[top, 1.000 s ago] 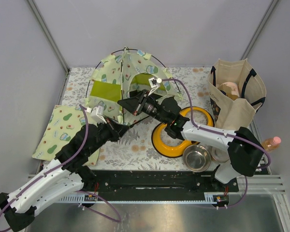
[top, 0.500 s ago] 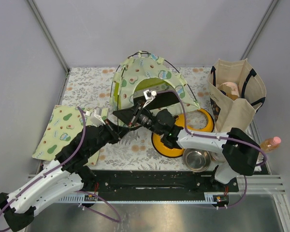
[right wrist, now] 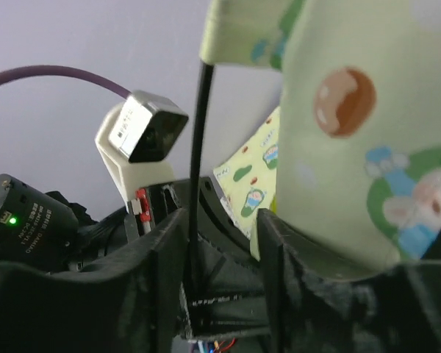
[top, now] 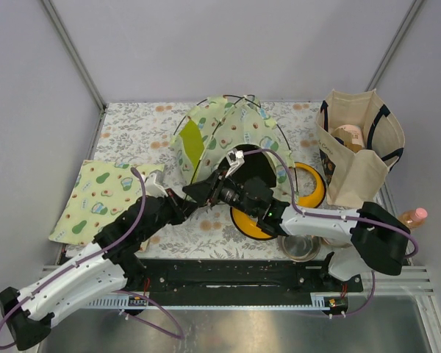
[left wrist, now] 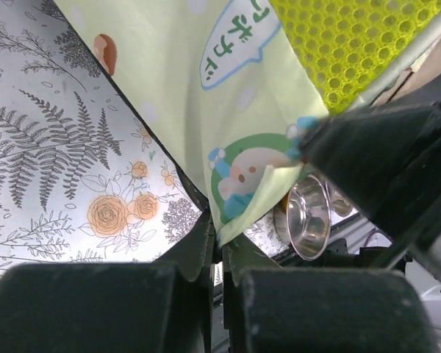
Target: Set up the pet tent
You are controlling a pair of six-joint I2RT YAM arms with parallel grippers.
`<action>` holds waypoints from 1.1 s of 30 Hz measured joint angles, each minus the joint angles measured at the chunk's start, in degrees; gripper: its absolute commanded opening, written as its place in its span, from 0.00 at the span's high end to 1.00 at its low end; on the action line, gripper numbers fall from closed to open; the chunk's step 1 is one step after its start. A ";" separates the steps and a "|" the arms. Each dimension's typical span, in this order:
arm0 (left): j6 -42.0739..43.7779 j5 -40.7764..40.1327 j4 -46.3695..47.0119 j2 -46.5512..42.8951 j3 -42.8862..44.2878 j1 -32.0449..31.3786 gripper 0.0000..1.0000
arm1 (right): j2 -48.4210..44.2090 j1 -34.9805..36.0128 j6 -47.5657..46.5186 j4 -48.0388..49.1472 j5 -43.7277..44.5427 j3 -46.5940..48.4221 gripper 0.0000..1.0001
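The pet tent [top: 231, 125] stands as a tilted dome at the back middle, with avocado-print fabric, a lime panel and thin black poles. My left gripper [top: 185, 209] is at the tent's near lower edge. In the left wrist view it [left wrist: 222, 243] is shut on a corner of the tent fabric [left wrist: 206, 95]. My right gripper [top: 193, 191] is right beside it, reaching in from the right. In the right wrist view it [right wrist: 224, 250] is open, with a thin black pole [right wrist: 199, 147] running between the jaws close to the left finger. Tent fabric [right wrist: 353, 132] hangs to its right.
The flat avocado-print mat [top: 95, 195] lies at the left. The orange feeder [top: 309, 193] sits under my right arm, with a steel bowl [top: 300, 246] in front of it. A cloth tote bag [top: 360, 147] stands at the right. A bottle [top: 413, 218] lies at the right edge.
The tent has swung from the back left toward the middle and its top has come lower. Both grippers have come nearer the front edge and closer together.
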 measured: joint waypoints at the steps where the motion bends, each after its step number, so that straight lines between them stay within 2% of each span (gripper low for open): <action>1: 0.50 -0.15 0.66 0.48 -0.20 0.00 1.00 | -0.79 -0.02 0.04 -1.70 -0.04 -0.37 0.41; 6: 1.92 -0.52 5.01 1.84 -2.25 0.00 1.00 | -2.97 -0.04 0.13 -9.73 -0.72 -1.40 0.39; 9: 2.49 -0.55 6.99 2.05 -3.74 0.00 1.00 | -3.34 0.00 0.13 -12.35 -1.64 -1.68 0.41; 11: 2.99 -0.55 7.69 2.29 -3.96 0.00 1.00 | -3.43 0.20 -0.02 -13.53 -1.92 -1.99 0.46; 18: 4.79 -0.55 9.16 2.58 -4.00 0.00 1.00 | -3.43 0.74 -2.25 -13.22 -2.01 -2.40 0.54; 25: 4.70 -1.11 8.98 2.45 -4.02 0.00 1.00 | -3.43 2.95 -4.17 -10.43 -1.40 -2.67 0.45; 30: 2.03 -2.84 6.27 2.47 -4.02 0.00 1.00 | -3.30 3.15 -5.88 -10.49 0.48 -2.14 0.56; 33: -0.15 -3.19 5.03 2.45 -4.02 0.00 1.00 | -2.47 3.19 -6.56 -10.62 1.42 -0.28 0.57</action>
